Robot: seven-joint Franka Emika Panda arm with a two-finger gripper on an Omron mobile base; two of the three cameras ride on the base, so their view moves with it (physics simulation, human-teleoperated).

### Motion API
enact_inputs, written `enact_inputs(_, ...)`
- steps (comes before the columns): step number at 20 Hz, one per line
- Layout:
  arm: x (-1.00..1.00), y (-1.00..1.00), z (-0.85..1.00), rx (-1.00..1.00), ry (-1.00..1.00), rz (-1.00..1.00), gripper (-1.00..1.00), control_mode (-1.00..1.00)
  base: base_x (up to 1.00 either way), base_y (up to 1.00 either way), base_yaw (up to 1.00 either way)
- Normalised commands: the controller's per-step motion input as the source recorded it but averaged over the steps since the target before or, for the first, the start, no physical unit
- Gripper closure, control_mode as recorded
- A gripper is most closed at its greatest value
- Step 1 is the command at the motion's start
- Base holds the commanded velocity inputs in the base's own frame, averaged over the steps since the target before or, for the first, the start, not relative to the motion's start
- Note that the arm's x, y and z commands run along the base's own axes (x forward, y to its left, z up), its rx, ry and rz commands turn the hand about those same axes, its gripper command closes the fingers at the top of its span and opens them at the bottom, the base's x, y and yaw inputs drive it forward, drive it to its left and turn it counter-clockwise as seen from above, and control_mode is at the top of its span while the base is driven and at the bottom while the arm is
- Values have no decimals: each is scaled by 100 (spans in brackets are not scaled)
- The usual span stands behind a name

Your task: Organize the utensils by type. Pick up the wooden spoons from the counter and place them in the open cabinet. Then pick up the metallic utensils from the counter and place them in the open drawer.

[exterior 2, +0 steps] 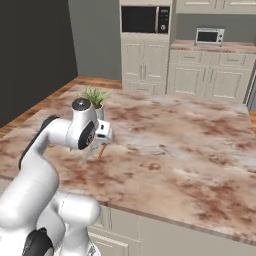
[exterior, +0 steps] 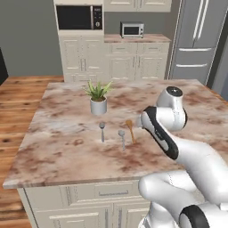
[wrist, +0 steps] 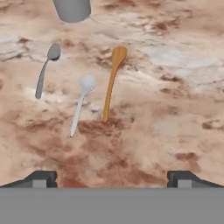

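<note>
Three utensils lay untouched mid-frame on the bench (wrist: 183, 109): a wooden spoon (wrist: 112, 78) beside two metal spoons (wrist: 81, 103); the pincer (wrist: 112, 178) hung released above them, nothing yet stowed

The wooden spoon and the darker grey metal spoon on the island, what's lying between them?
In the hand view, the paler metal spoon lies between the wooden spoon and the darker grey metal spoon, touching neither, on the marbled counter.

Pot (wrist: 72, 9) top cropped (perhaps planter)
</note>
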Motion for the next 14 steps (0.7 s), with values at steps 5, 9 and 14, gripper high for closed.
enact_inputs(5,78,0,-34,0,19,0,-100,-100,0,0,0)
enact_inputs(9,55,0,-27,0,10,0,-100,-100,0,0,0)
enact_inputs(14,48,0,-28,0,3,0,-100,-100,0,0,0)
